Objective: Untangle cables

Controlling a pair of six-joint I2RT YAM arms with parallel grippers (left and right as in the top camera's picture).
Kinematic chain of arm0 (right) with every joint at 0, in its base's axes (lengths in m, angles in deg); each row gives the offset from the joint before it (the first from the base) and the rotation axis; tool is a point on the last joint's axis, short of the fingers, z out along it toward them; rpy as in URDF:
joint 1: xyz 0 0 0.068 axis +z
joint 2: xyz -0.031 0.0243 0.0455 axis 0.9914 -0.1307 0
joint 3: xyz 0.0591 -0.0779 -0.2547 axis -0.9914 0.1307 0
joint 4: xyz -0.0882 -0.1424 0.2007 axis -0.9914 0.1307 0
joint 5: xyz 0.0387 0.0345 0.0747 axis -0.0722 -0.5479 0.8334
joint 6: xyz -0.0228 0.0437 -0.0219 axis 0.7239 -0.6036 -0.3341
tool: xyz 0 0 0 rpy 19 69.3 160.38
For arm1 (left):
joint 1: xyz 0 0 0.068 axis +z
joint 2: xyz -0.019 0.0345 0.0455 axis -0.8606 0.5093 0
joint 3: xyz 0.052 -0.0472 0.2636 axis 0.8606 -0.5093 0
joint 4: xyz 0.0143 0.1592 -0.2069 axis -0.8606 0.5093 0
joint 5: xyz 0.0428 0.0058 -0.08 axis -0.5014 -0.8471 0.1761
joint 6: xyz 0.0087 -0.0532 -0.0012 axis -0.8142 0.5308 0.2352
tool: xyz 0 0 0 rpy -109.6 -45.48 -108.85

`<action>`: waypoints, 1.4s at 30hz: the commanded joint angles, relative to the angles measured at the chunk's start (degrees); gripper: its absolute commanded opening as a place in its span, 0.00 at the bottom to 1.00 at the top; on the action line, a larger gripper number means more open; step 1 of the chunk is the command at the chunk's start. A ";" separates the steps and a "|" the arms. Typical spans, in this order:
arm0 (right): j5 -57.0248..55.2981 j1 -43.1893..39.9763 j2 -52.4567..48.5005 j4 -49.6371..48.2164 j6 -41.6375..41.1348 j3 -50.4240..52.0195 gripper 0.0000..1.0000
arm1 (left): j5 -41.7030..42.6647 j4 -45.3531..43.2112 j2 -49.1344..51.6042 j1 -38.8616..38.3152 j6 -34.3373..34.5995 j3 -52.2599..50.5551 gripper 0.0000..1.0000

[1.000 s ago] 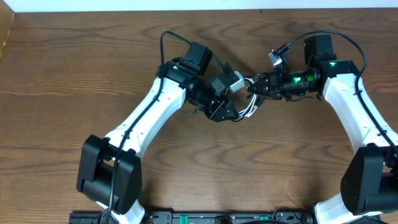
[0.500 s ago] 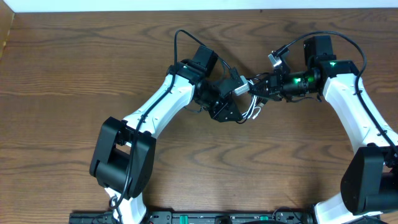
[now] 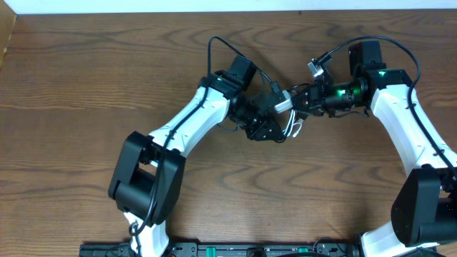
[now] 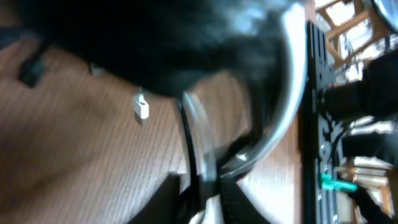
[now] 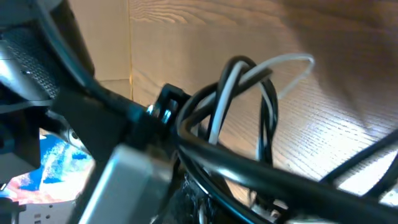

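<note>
The cables [image 3: 291, 127], one white and the others black, hang as a small tangled bundle between the two grippers at the table's centre. My left gripper [image 3: 283, 123] comes in from the left. In its wrist view, black and white cords [image 4: 189, 134] run down into its jaws [image 4: 208, 193], which are closing on them. A small white plug [image 4: 141, 109] dangles over the wood. My right gripper [image 3: 294, 101] reaches in from the right and is shut at the top of the bundle. In its wrist view, cable loops [image 5: 239, 93] stand up above its jaws [image 5: 249, 199].
The wooden table [image 3: 86, 86] ends at a pale wall along the far side. A black equipment rail [image 3: 235, 250] lies along the front edge between the two arm bases. Thick black arm wires [image 3: 221, 50] arc above both wrists.
My left arm has swung right, closer to the right gripper, and its jaws have narrowed onto the cords. The right arm has stayed still.
</note>
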 commanded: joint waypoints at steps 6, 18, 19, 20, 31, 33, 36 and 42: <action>-3.54 0.07 0.94 0.50 1.31 -1.11 0.01 | 0.76 -0.96 0.46 2.78 7.37 0.50 0.07; -43.23 0.17 0.94 6.51 -10.34 -0.39 0.01 | -8.48 -4.61 -10.58 6.16 24.33 0.55 0.07; -44.22 0.20 0.94 6.51 -10.62 -0.20 0.02 | -8.50 -4.87 -11.78 6.16 24.96 0.55 0.08; -45.62 0.20 0.94 6.54 -11.21 0.04 0.02 | -8.50 -5.31 -13.18 6.19 25.94 0.55 0.07; -33.51 0.44 1.14 2.40 -1.77 2.38 0.07 | -8.92 -11.39 -29.05 6.19 31.36 0.55 0.07; -24.22 0.46 1.44 2.03 2.64 1.33 0.13 | -10.45 -12.17 -30.12 6.19 33.53 0.55 0.07; -13.20 0.44 2.34 2.08 7.93 -0.66 0.21 | -11.72 -14.25 -31.02 6.23 35.39 0.55 0.07; -4.68 0.46 5.92 1.05 14.01 -3.13 0.44 | -11.69 -21.88 -31.89 6.25 43.80 0.55 0.08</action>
